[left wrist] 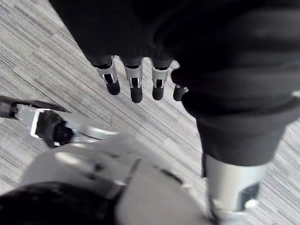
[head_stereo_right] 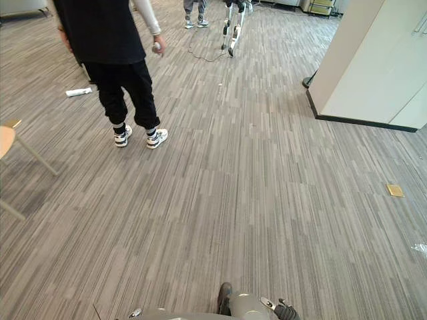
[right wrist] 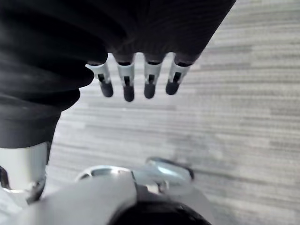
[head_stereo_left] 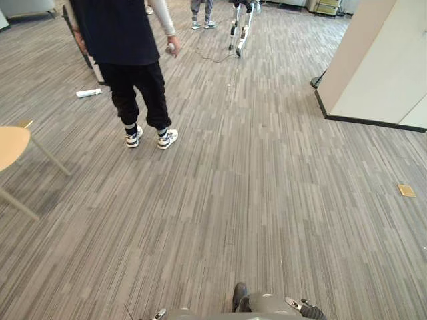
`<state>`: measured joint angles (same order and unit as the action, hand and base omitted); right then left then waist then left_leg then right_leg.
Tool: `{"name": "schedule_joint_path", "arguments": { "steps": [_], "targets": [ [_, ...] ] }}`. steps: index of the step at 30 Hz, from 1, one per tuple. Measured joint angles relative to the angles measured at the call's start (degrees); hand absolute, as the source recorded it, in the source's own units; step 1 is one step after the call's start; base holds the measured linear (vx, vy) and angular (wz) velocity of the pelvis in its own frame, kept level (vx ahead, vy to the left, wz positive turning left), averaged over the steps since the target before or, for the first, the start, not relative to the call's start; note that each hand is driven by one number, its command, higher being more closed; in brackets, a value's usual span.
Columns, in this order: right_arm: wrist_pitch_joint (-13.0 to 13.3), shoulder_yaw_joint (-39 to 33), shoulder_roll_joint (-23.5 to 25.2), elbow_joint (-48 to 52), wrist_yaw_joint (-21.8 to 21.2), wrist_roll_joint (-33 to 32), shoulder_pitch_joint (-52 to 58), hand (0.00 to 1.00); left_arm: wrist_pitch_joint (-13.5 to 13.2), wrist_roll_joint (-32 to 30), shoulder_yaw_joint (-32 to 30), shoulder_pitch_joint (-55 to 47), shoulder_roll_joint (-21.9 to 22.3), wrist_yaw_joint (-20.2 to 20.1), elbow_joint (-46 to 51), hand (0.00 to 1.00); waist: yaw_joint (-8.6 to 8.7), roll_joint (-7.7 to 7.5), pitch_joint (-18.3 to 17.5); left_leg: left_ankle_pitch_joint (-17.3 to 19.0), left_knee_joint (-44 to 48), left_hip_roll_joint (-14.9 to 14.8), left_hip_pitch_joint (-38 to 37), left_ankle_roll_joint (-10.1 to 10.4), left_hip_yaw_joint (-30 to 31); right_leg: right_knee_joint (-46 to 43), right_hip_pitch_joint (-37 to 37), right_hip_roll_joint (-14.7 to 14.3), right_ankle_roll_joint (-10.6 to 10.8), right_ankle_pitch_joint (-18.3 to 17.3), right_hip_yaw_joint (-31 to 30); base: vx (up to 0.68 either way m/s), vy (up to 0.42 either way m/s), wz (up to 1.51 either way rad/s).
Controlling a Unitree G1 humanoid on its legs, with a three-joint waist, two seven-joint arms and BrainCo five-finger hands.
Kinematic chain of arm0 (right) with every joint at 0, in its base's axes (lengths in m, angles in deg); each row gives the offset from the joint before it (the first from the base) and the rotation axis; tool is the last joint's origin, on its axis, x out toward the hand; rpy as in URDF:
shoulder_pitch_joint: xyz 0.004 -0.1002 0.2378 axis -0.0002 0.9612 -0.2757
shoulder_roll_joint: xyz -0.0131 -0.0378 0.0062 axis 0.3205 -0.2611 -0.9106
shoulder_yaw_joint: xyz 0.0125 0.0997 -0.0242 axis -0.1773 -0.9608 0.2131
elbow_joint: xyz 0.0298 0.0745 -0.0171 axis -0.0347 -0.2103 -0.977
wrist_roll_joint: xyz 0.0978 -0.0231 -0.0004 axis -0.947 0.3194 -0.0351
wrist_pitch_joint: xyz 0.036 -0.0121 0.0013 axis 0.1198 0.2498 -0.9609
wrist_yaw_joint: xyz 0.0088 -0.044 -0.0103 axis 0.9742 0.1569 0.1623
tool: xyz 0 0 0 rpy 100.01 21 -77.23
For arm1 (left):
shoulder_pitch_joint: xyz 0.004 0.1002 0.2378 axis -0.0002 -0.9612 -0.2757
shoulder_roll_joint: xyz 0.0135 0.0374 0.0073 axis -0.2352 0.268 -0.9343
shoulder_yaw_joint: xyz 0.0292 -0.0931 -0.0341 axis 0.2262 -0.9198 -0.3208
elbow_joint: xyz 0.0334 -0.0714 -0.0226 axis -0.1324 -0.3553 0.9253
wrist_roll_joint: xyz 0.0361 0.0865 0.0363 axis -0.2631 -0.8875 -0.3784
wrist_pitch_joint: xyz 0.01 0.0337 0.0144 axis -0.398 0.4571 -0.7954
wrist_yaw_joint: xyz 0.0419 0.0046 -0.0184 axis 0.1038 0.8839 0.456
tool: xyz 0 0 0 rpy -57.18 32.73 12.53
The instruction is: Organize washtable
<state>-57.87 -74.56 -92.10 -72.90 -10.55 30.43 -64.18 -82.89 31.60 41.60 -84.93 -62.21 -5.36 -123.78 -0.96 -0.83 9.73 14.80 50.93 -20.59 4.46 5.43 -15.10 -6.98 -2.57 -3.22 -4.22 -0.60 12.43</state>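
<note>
fingers (left wrist: 136, 89) hang straight and empty on the left hand (left wrist: 131, 42) and the right hand (right wrist: 140, 33). bare floor (head_stereo_left: 267, 200), a person (head_stereo_left: 127, 40) ahead; where the washtable is, can't tell. organizing looks unstarted.

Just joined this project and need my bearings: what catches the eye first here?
A person in dark clothes and white sneakers stands ahead on the left of the striped grey floor. A pale round table pokes in at the left edge; a white cabinet stands far right. The left hand and right hand hang open above the floor.
</note>
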Motion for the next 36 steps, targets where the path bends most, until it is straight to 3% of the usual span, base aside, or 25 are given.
{"name": "schedule_joint_path", "arguments": {
  "steps": [3, 4, 5, 7, 13, 18, 19, 36],
  "targets": [
    [0.4, 0.1, -0.7, 0.6, 0.6, -0.1, -0.5, 0.0, -0.1, 0.2, 3.8, 0.1, -0.3, 0.3, 0.1, 0.0, 0.25, 1.36, -0.3, -0.3, -25.1, 4.6, 0.4, 1.1, 3.1, 2.2, -1.8, 0.5, 2.0, -1.3, -1.7, 0.22, 0.087, -0.44],
    [0.4, 1.1, -1.0, 0.5, 1.1, -0.1, -0.4, 0.0, -0.2, 0.3, 4.6, 0.0, -0.3, 0.5, 0.0, 0.0, -0.03, 1.52, -0.5, -5.2, -29.6, 6.8, -1.1, 2.0, 4.7, 2.2, -1.8, 1.2, 3.1, -2.0, -3.1, 0.18, 0.161, -0.31],
    [0.4, 1.8, -0.9, 0.7, 1.1, -0.1, -0.5, 0.0, -0.1, 0.3, 4.8, 0.0, -0.6, 0.7, -0.1, 0.0, 0.42, 0.83, -0.9, -6.3, -33.1, 8.8, -2.9, 1.6, 3.5, 2.4, -2.1, 2.9, 4.3, -2.3, -3.4, 0.18, 0.159, -0.22],
    [0.4, 1.0, -0.2, 0.6, 1.2, 0.0, 0.5, 0.0, -0.1, 0.0, 6.0, 0.2, -1.6, 0.8, -0.4, 0.0, 0.46, -0.21, -1.4, -7.4, -36.2, 10.9, -4.6, 1.1, 2.2, 2.7, -2.2, 4.9, 5.5, -2.0, -3.9, 0.16, 0.131, -0.04],
    [0.3, 1.1, 0.5, 0.5, 1.1, 0.1, 1.3, 0.0, -0.1, -1.2, 7.3, 0.4, -2.6, 0.7, -2.2, 0.0, 0.44, -1.24, -4.1, -8.5, -42.5, 15.5, -8.0, -0.6, -1.0, 5.6, -2.7, 8.4, 8.6, -0.9, -5.9, 0.13, 0.151, -0.18],
    [0.3, 1.1, 0.7, -0.3, 1.1, 0.5, 1.4, 0.0, -0.1, -1.7, 8.6, 0.7, -3.3, 0.7, -2.9, 0.0, 0.62, -1.62, -4.5, -9.5, -45.4, 16.7, -9.8, -1.6, -1.1, 6.1, -3.2, 9.0, 9.0, -0.7, -6.1, 0.01, 0.031, -0.02],
    [0.2, 1.5, 1.2, -1.7, 1.0, 0.5, 1.8, 0.0, -0.1, -2.3, 8.9, -1.7, -3.8, 0.7, -4.5, 0.0, 1.84, -1.55, -7.5, -15.1, -56.7, 20.7, -14.1, -1.6, -1.4, 8.2, -3.2, 11.1, 10.6, 0.4, -6.3, 0.0, 0.0, 0.0],
    [0.0, -1.5, 1.3, -1.7, 1.7, 1.1, 1.7, 0.0, -1.4, -2.3, 12.6, -1.6, -4.2, 0.7, -4.4, 0.0, 1.82, -0.91, -7.5, -14.6, -56.7, 20.6, -12.0, -1.8, -0.7, 9.6, -2.2, 11.0, 10.6, 0.8, -4.9, 0.01, -0.004, 0.02]
  ]
}}
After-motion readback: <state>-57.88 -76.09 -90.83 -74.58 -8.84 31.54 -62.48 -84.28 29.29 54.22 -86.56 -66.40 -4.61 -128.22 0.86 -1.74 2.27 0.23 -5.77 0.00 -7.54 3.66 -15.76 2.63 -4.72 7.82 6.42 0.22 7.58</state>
